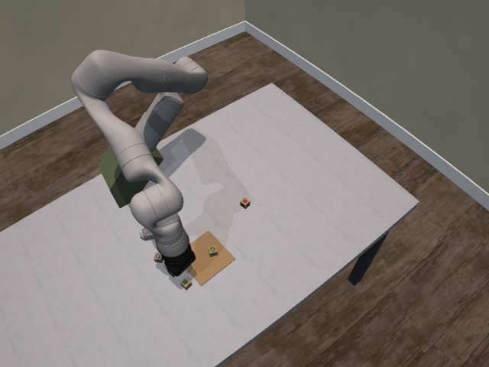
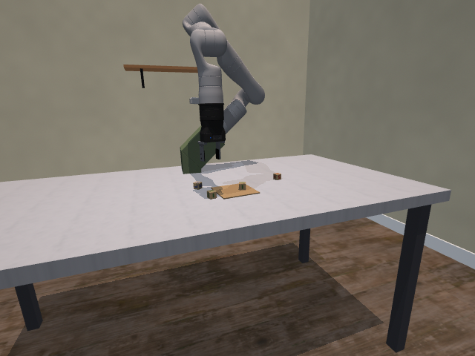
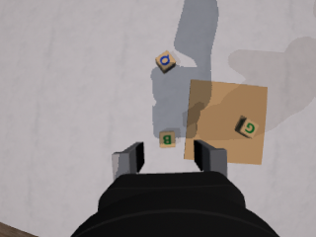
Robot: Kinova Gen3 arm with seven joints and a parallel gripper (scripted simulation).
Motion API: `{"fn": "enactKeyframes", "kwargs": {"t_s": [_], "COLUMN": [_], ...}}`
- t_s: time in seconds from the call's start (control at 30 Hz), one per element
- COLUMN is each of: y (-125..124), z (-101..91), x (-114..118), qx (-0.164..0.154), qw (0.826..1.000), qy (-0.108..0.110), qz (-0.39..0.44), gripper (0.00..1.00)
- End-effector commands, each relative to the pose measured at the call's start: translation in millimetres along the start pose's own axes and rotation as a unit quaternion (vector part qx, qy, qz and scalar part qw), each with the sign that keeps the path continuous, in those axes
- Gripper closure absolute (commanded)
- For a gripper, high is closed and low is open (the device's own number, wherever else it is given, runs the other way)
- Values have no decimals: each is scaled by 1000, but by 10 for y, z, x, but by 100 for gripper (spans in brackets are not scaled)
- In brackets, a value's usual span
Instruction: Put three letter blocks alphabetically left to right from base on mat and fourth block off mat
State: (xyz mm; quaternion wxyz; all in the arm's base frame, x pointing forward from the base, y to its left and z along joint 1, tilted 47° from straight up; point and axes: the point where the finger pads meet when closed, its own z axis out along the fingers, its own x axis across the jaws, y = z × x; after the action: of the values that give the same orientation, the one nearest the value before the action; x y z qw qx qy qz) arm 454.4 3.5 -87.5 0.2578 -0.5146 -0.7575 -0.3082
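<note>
A block with a green G sits on the orange-brown mat, turned askew to its edges. A block with a green B lies off the mat, close beside it; its B is upside down in the wrist view. A block with a blue letter like Q lies off the mat, turned askew. A block with a red mark like 6 or 9 lies off the mat. My gripper is open and empty, above the table near the B block; the top view hides its fingers.
The white table carries the blocks and mat. A green angular base stands at the table's back edge under the arm. A wooden shelf is on the wall behind. Arm shadows cross part of the mat.
</note>
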Motion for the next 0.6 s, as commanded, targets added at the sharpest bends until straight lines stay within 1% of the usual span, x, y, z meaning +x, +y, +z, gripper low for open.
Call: {"fn": "enactKeyframes", "kwargs": {"t_s": [0.0, 0.17, 0.23, 0.37, 0.57], "y": [6, 21, 21, 30, 4], "z": [-5, 41, 41, 109, 243], "x": [15, 146, 146, 341, 721], "qx": [-1, -1, -1, -2, -3], "qw": [1000, 1000, 1000, 998, 990], "qy": [-1, -2, -2, -3, -3], "qz": [3, 28, 28, 67, 144], "gripper": [0, 0, 0, 0, 0]}}
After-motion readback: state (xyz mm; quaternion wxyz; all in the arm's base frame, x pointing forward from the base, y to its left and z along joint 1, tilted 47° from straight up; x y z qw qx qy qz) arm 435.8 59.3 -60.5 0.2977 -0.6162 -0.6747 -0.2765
